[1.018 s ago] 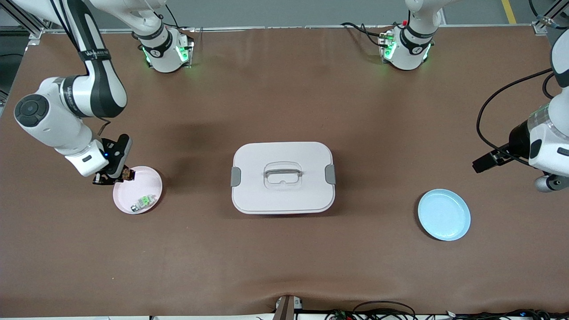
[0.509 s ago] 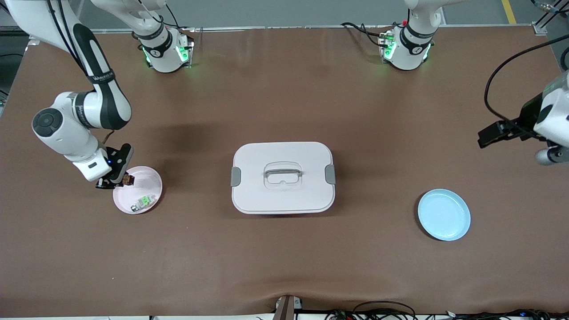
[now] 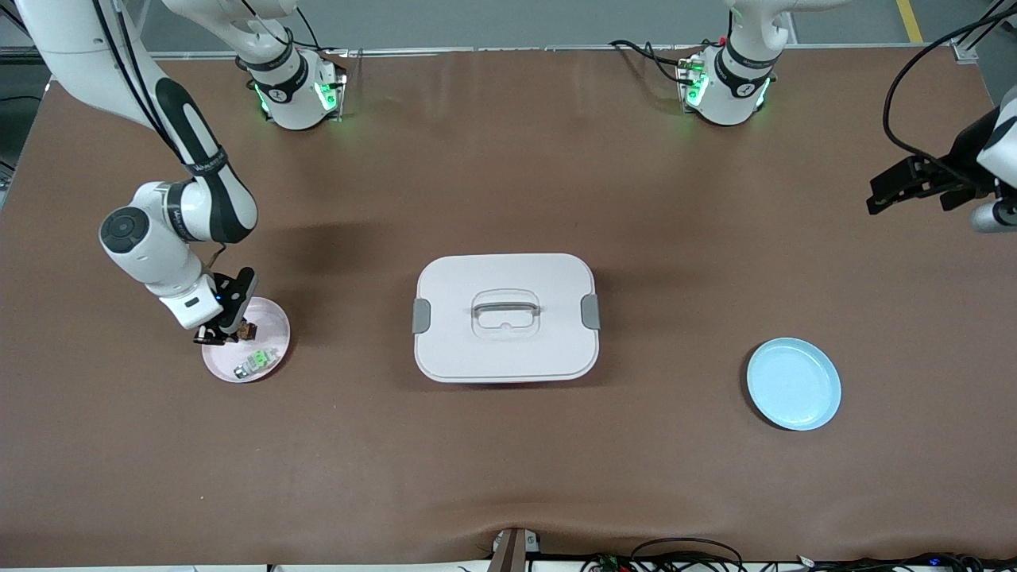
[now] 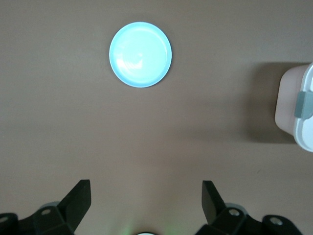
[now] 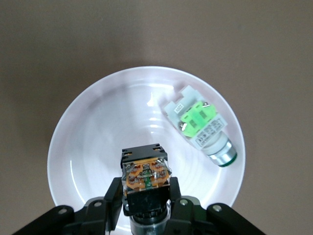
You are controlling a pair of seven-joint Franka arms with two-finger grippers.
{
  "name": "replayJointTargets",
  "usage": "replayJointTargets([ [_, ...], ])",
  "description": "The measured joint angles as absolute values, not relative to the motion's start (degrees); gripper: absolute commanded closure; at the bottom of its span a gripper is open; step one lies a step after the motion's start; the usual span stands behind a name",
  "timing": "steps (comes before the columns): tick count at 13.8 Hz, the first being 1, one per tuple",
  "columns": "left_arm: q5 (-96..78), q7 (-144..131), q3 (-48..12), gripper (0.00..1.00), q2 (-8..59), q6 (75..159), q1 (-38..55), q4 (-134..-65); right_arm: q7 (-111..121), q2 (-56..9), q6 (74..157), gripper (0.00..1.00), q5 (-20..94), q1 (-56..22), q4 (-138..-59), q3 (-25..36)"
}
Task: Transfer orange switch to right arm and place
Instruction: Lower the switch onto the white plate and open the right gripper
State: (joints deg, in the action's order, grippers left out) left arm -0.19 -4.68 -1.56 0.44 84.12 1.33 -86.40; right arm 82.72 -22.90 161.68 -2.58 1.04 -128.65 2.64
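At the lower left of the front view, the right gripper (image 3: 216,332) squeezes the orange switch (image 5: 145,177) over the pink dish (image 3: 270,318), beside a green-faced part (image 5: 203,125). Its fingertips are partly hidden. At the upper right edge, cut off, the left gripper (image 4: 145,204) moves toward the back, spread wide.
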Motion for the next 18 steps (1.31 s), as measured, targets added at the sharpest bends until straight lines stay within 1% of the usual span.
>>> replayJointTargets([
  [3,-0.3,-4.4,-0.5,0.00,-3.7,84.1,3.0,-90.2,82.7,-24.5,163.5,1.00,-2.6,1.1,-128.9,2.7],
  [7,-0.3,-4.6,-0.5,0.00,-6.5,84.2,4.8,-92.1,82.7,-24.6,163.6,1.00,-2.6,1.1,-128.9,2.7],
  [8,-0.3,-4.6,-0.5,0.00,-6.8,84.2,4.8,-92.3,82.3,-24.7,163.6,0.05,-2.6,1.1,-128.9,2.7],
  [9,-0.3,-4.6,-0.5,0.00,-6.8,84.2,4.8,-92.4,81.2,-24.7,163.6,0.00,-2.5,1.1,-128.9,2.7],
  [14,-0.3,-4.6,-0.5,0.00,-6.8,84.2,4.8,-92.9,76.8,-24.6,162.8,0.00,-2.5,1.1,-128.7,2.3],
  [16,-0.3,-4.6,-0.5,0.00,-6.8,84.2,4.8,-92.9,76.0,-24.2,160.4,0.00,-2.5,1.1,-128.1,2.2],
  [18,-0.3,-4.6,-0.5,0.00,-6.8,84.2,4.8,-92.9,73.7,-23.2,156.0,0.00,-2.5,1.1,-126.8,2.2],
])
